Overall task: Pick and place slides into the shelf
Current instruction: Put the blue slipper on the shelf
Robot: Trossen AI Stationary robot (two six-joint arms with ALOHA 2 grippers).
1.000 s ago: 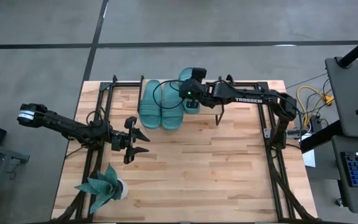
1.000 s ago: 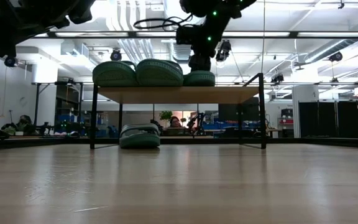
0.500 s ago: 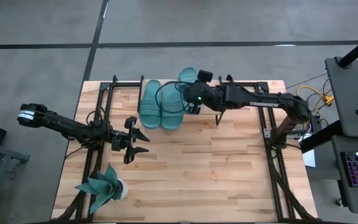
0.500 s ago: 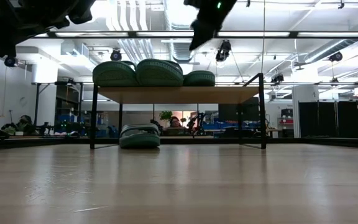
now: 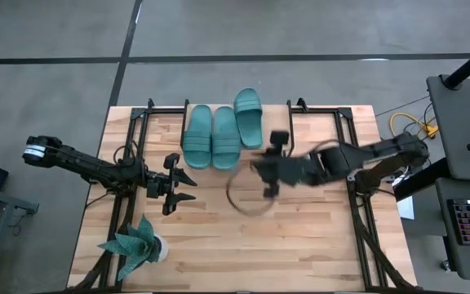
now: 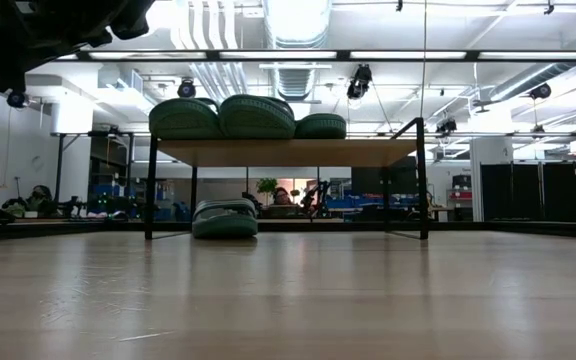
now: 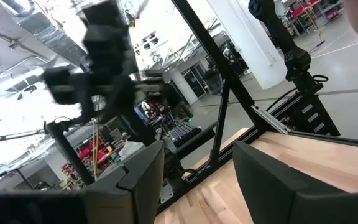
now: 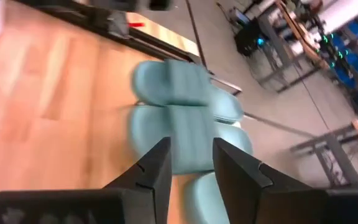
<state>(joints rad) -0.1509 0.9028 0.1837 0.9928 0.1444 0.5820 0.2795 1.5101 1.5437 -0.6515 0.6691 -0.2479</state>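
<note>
Risk now lies with the third of the slides (image 5: pixel 248 118) atop the shelf (image 6: pixel 288 152): it sits at the far edge, so a careless pass could knock it off. Two more slides lie beside it; a fourth (image 6: pixel 225 218) rests underneath on the surface (image 5: pixel 300 237). Right gripper (image 5: pixel 269 173) hangs high over mid-surface, fingers parted, empty. Left gripper (image 5: pixel 179 184) waits near the plant (image 5: pixel 135 245), fingers open.

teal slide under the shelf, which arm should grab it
Left, probably: the teal rubber slide lies under the left end of the wood-topped wire shelf, nearest the open left gripper; the open right gripper is further right.
</note>
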